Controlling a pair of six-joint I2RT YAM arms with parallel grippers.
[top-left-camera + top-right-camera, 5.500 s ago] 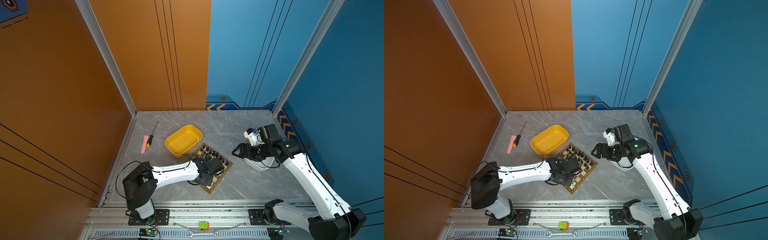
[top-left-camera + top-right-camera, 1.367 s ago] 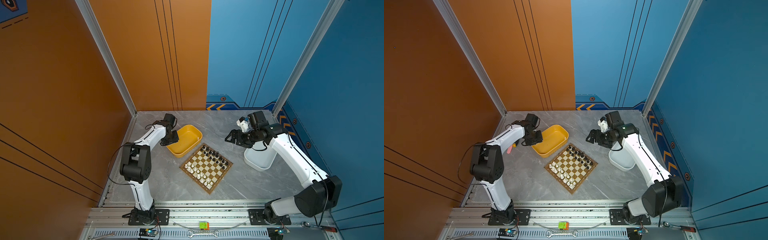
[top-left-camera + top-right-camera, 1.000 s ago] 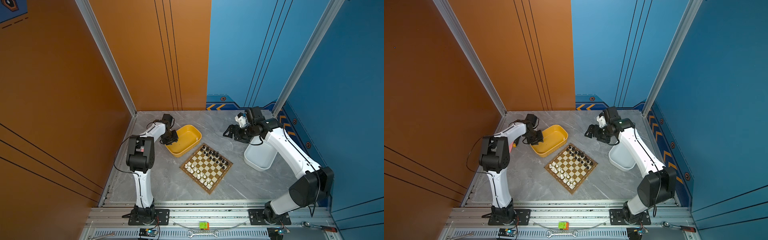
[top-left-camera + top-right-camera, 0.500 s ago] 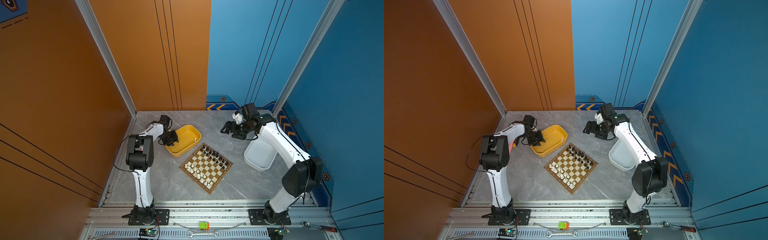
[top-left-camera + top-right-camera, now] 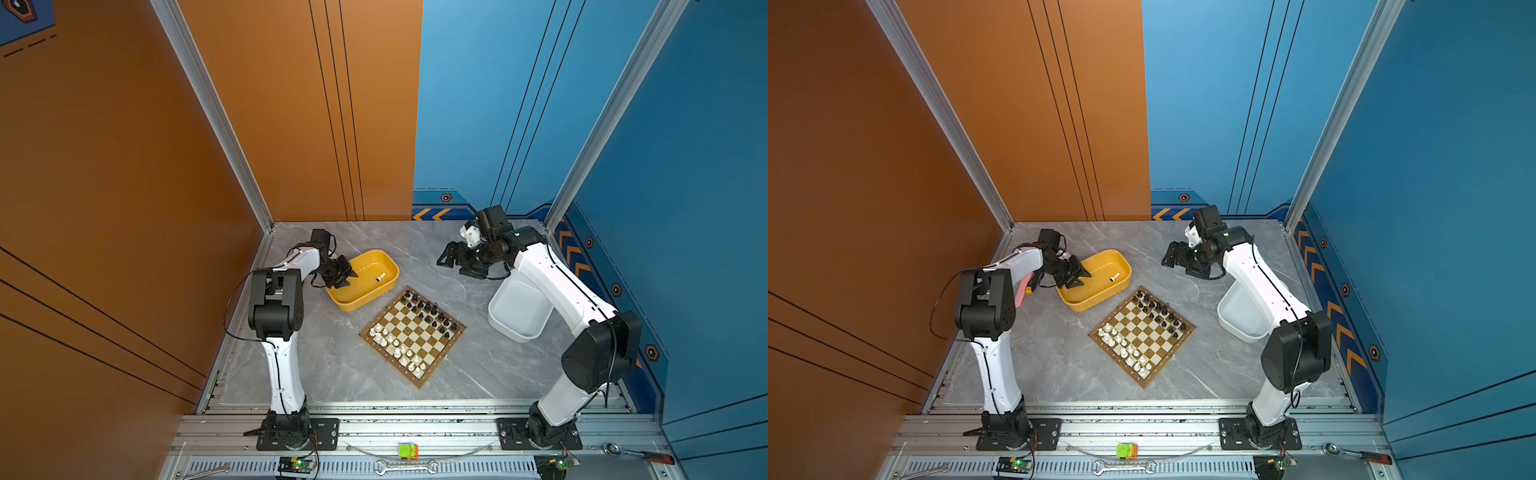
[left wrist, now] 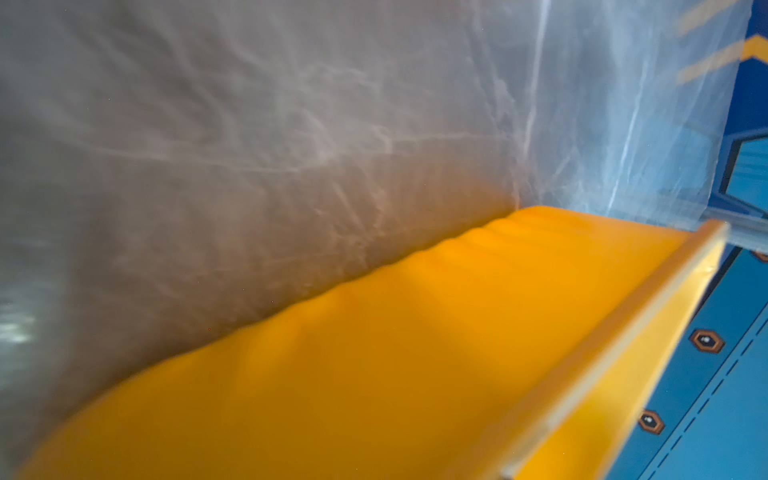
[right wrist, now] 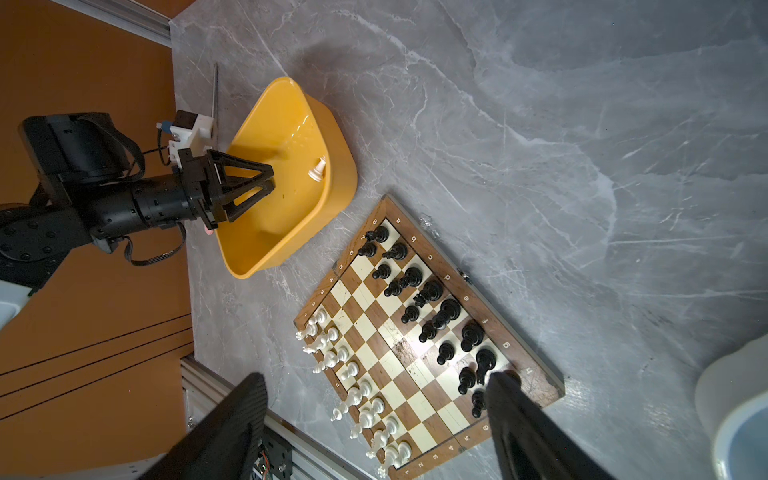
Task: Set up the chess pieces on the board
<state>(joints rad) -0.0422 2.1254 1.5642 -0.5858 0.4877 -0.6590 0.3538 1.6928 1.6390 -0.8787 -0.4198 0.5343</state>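
The board (image 5: 419, 347) (image 5: 1148, 347) (image 7: 409, 376) lies angled mid-table. White chess pieces (image 5: 392, 345) fill its near-left rows and black ones (image 5: 430, 313) its far-right rows. One white piece (image 5: 381, 276) (image 5: 1115, 277) (image 7: 317, 170) lies on its side in the yellow tray (image 5: 357, 305) (image 7: 291, 249). My left gripper (image 5: 348, 279) (image 5: 1082, 280) (image 7: 269, 180) reaches over the tray's left end, fingertips slightly apart, nothing between them. My right gripper (image 5: 451, 259) (image 5: 1173, 257) (image 7: 374, 378) hovers wide open and empty at the far right, off the board.
A white tray (image 5: 511, 332) (image 5: 1237, 326) stands right of the board, partly under my right arm. A black-and-yellow-handled screwdriver (image 5: 1020, 293) lies behind my left arm. The left wrist view is blurred, showing the yellow tray wall (image 6: 415, 353), grey table and some of the blue wall.
My left gripper has edged in over the yellow tray's left end. My right gripper has drawn back and left toward the far wall, still open.
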